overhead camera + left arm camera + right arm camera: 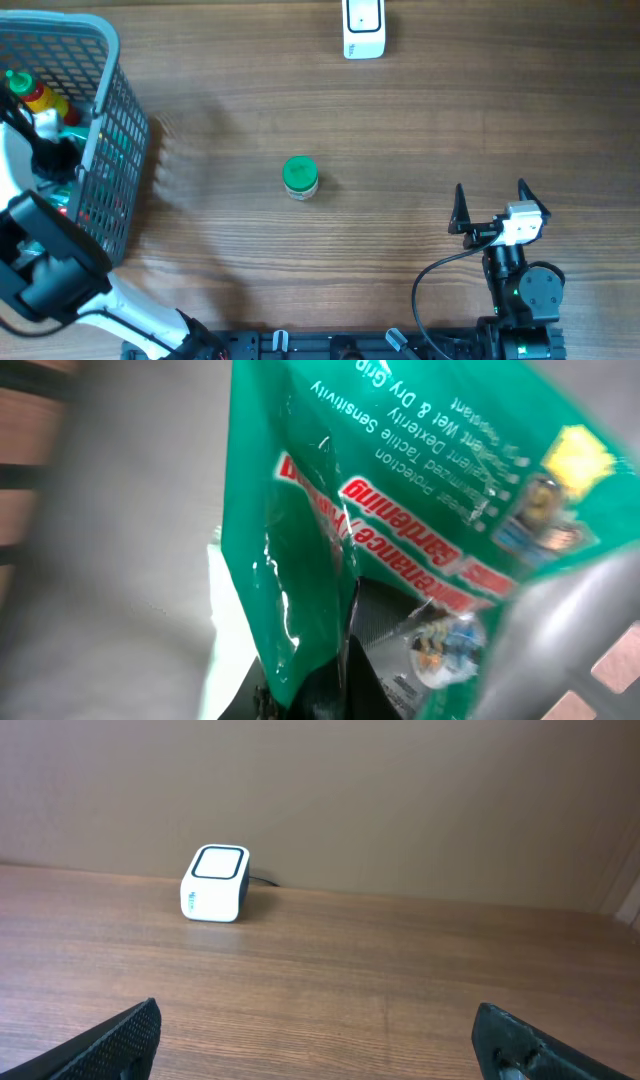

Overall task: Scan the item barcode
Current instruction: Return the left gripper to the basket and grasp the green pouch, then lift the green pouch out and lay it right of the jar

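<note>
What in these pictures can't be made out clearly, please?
- Green packet barcode: left wrist, blurred, cut off by frame edges.
- Basket contents: overhead, hidden by left arm and mesh wall.
- Jar label: overhead, too small.
- Scanner: overhead, top edge crops it.

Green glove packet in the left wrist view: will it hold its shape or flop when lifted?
The green glove packet looks like thin glossy film, creased near the jaws, so it will probably flop. The shiny surface may prove slippery. As a flat pouch it likely weighs little and will not roll.
</note>
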Tool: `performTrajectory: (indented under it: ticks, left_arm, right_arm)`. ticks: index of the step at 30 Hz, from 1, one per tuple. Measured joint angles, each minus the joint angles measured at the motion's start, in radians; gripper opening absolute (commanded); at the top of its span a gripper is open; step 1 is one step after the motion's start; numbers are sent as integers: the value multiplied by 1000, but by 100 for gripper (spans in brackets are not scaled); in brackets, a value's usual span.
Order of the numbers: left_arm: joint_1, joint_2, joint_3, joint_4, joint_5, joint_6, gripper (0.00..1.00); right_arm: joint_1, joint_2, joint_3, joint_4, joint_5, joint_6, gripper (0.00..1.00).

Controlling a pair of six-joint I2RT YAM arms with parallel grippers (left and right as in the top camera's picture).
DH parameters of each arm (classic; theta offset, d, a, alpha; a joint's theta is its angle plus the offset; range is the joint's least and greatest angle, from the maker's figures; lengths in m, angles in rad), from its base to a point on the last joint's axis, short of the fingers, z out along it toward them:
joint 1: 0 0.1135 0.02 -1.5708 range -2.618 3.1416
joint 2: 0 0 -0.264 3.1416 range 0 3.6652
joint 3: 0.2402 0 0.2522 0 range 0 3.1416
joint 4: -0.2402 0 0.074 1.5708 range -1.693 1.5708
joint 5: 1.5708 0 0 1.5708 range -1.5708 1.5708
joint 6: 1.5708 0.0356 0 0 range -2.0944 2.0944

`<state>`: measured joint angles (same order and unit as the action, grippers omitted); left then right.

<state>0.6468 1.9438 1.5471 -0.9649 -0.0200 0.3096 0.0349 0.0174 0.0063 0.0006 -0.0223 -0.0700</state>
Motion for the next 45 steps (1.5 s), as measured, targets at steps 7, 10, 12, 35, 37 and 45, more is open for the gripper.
performTrajectory:
  ticks: [7,10,12,35,37,45]
  left_arm:
    - [1,-233,117,31,-137,-142,4]
    - [1,-360,135,58,-153,-268,4]
    - [1,-424,137,76,-153,-363,4]
    - [-808,-526,119,69,589,-736,4]
    - [-903,-490,111,70,534,-730,4]
    - [-1275,-203,95,68,291,-718,4]
  right_arm:
    - [0,0,0,0,0,0,100]
    - [0,0,0,0,0,0,100]
    - [0,0,0,0,0,0,100]
    - [0,0,0,0,0,0,100]
    - [0,0,0,0,0,0,100]
    - [1,0,0,0,0,0,100]
